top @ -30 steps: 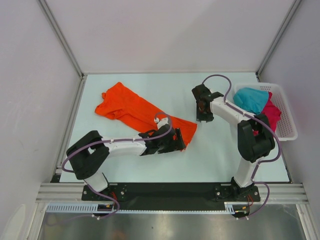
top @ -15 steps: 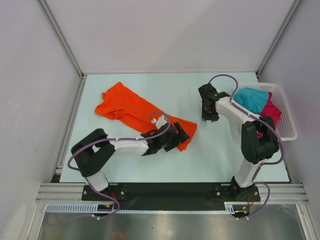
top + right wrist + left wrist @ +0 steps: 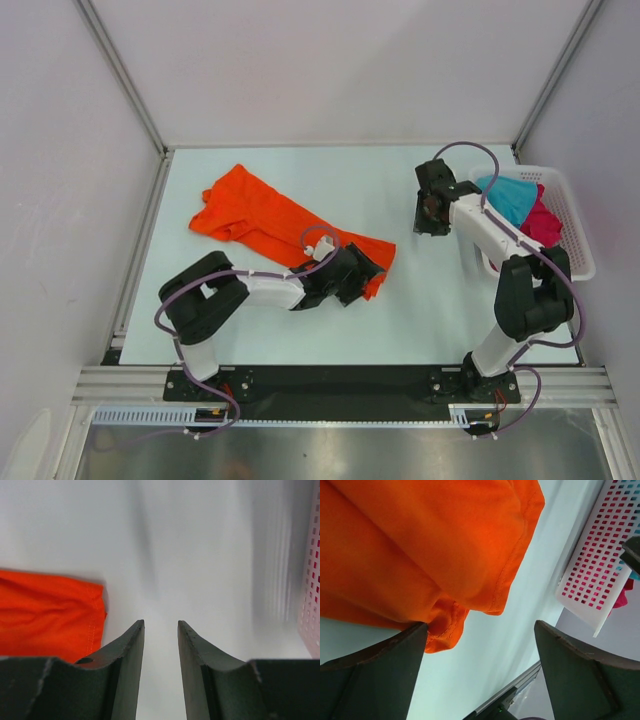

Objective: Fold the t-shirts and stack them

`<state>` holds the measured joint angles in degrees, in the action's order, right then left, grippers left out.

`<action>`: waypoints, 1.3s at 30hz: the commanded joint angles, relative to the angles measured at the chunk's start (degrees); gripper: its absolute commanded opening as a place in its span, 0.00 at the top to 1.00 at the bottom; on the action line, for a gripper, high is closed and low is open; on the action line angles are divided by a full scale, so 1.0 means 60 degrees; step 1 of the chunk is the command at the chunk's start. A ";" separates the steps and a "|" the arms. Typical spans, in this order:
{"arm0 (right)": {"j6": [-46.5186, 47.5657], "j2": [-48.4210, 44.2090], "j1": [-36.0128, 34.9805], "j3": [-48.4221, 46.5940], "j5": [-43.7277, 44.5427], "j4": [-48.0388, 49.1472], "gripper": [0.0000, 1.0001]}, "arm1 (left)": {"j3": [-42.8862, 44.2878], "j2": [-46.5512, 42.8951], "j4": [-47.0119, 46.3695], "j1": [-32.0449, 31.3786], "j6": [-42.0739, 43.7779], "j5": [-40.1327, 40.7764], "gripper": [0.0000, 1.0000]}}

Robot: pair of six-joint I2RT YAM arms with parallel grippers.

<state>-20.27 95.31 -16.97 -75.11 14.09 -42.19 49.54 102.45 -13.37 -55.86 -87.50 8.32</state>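
Spreading across most of the top view is the pale green table (image 3: pixel 420 300), walled in by white panels. On it the orange t-shirt (image 3: pixel 260 215) lies flat but rumpled, a long slanted band from the far left down toward the middle. The white slotted basket (image 3: pixel 575 255) sits at the table's right edge, holding the teal t-shirt (image 3: pixel 510 195) bunched at its far end and the magenta t-shirt (image 3: pixel 545 222) just beside it, partly under the right arm.

The left gripper (image 3: pixel 368 270) is at the orange shirt's near right end. Its jaws stand wide apart and hold nothing. In the left wrist view the shirt's hemmed corner (image 3: pixel 445 625) bunches right against one finger (image 3: pixel 380 675), while the other finger (image 3: pixel 580 675) stands off over bare table; the rest of the cloth spreads beyond the fingertips.

The right gripper (image 3: pixel 428 222) hangs over the table between the orange shirt and the basket, well apart from the cloth. Its jaws are parted by a narrow gap with only bare table showing between them (image 3: pixel 160 625); the shirt's edge (image 3: pixel 95 610) lies off to one side.
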 commanded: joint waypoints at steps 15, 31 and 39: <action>-0.0078 -0.1016 0.0265 0.0038 -0.0561 -0.0072 0.61 | 0.0679 0.1499 -0.0849 0.0447 -0.1222 -0.1137 1.00; -0.0108 -0.1163 0.0207 -0.0138 -0.0926 -0.0131 0.60 | -0.4401 -0.2131 -0.1803 0.0491 -0.1676 -0.1768 1.00; -0.0239 -0.0636 -0.0642 0.0272 -0.1629 0.0380 0.57 | -0.6366 -0.7762 0.1901 0.0374 -0.1602 -0.0553 1.00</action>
<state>-20.93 90.45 -17.89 -74.32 8.54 -42.50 14.50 70.17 -15.14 -53.06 -97.41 0.05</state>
